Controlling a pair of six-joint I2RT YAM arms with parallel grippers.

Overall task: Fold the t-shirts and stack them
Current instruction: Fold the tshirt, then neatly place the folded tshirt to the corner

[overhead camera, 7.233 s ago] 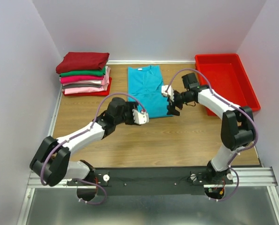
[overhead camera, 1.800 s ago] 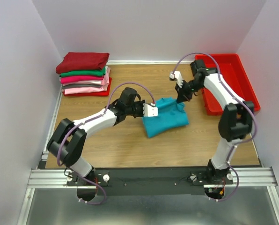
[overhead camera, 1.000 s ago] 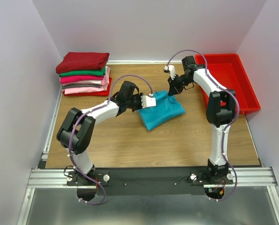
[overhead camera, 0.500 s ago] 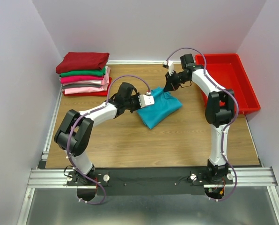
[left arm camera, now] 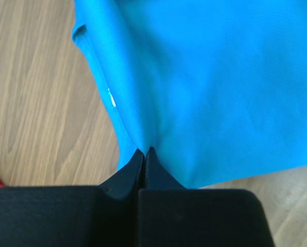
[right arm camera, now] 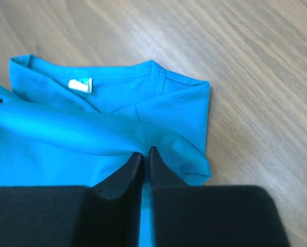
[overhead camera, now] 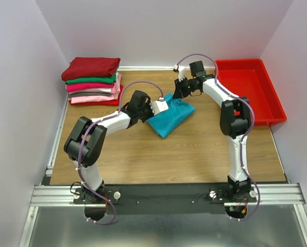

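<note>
On the overhead view I have the teal shirt [overhead camera: 171,117] lying folded and skewed in the middle of the wooden table [overhead camera: 143,154], one corner pointing toward the bottom of the frame. My left gripper [overhead camera: 164,108] sits at the shirt's upper left edge. Its wrist camera shows the two black jaws pressed together with a pinch of teal cloth drawn up between their tips. My right gripper [overhead camera: 178,95] is at the shirt's upper edge, just right of the left one. In its wrist view the jaws are all but closed, nipping a raised fold of the same shirt below the collar, with the white label [right arm camera: 80,85] showing toward the upper left. The stack of folded shirts [overhead camera: 93,81], dark red on top, sits in the upper left corner, well apart from the teal one. The red bin [overhead camera: 250,90] lies at upper right.
</note>
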